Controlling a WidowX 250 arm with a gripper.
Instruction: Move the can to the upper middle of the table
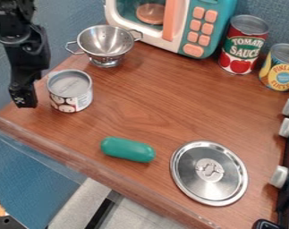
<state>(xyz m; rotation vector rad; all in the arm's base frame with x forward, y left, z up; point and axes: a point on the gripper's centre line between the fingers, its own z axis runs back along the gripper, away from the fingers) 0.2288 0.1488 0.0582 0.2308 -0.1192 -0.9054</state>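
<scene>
At the left edge of the view, the black gripper [24, 91] hangs down beside the left side of a short can [71, 91]. This can stands upright on the wooden table [140, 100], near its left corner, with a grey top and a white label with red and dark pictures. The gripper does not touch the can.
A metal colander [106, 44] stands just behind the short can. Along the back are a teal toy microwave [197, 27], a tall red can [242, 49] and a yellow can [282, 69]. A green object [127, 149] and a metal lid [209, 173] lie nearer the front; stove knobs [280, 176] line the right.
</scene>
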